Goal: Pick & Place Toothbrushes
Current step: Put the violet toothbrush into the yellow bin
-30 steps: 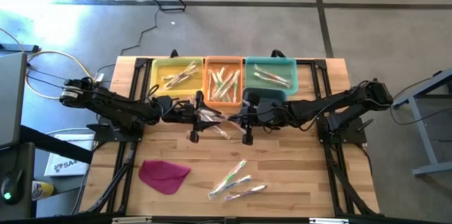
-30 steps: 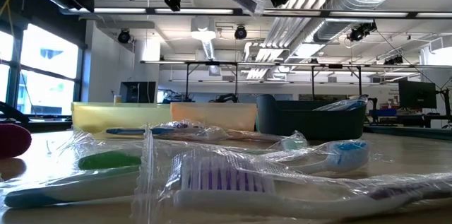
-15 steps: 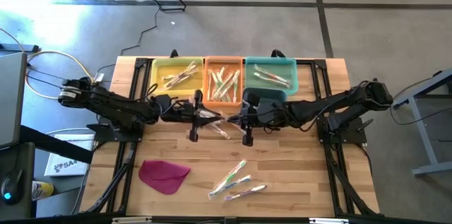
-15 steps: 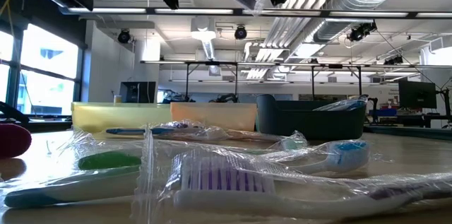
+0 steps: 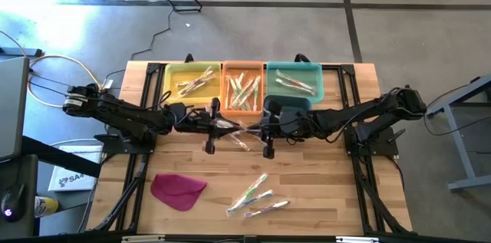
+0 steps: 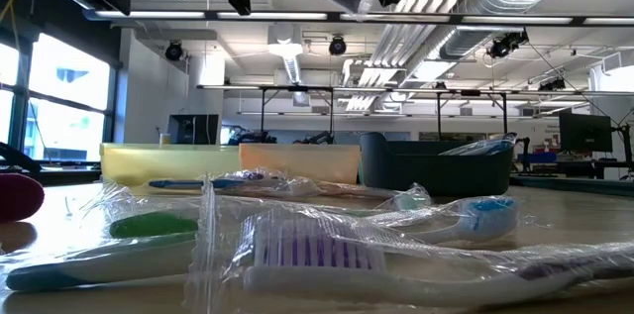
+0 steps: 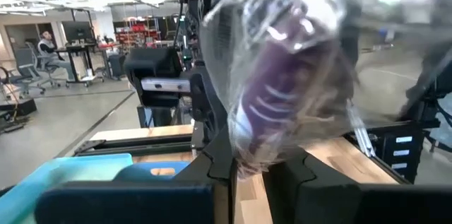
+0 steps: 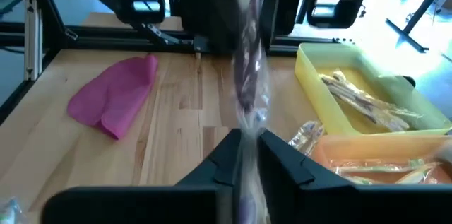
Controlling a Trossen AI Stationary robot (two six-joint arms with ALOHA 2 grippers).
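Observation:
A purple toothbrush in a clear wrapper (image 5: 234, 126) hangs above the table's middle, between my two grippers. My left gripper (image 5: 217, 124) is shut on one end and my right gripper (image 5: 259, 128) on the other; they face each other. In the left wrist view the toothbrush (image 7: 272, 104) fills the picture between my left gripper's (image 7: 258, 171) fingers. In the right wrist view the toothbrush (image 8: 247, 75) runs away from my right gripper (image 8: 245, 157) to the other arm. Three more wrapped toothbrushes (image 5: 257, 197) lie flat near the front edge. My left gripper pinches the wrapped toothbrush's end (image 7: 254, 157) between its two fingers, coming level from the table's left and lying along the toothbrush. The toothbrush is clear of the table. My right gripper pinches the wrapper at the other end (image 8: 245, 139) between its two fingers, slanting down from the table's right. The toothbrush stretches roughly level away from it.
Along the far edge stand a yellow tray (image 5: 172, 82), an orange tray (image 5: 227, 90) and a teal tray (image 5: 316, 83), each holding wrapped toothbrushes. A flat magenta cloth (image 5: 178, 190) lies near the front left. Another wrapper (image 5: 240, 142) lies below the grippers.
My left gripper has shut on the toothbrush's end, which my right gripper holds out. Both arms and the toothbrush have stayed in place.

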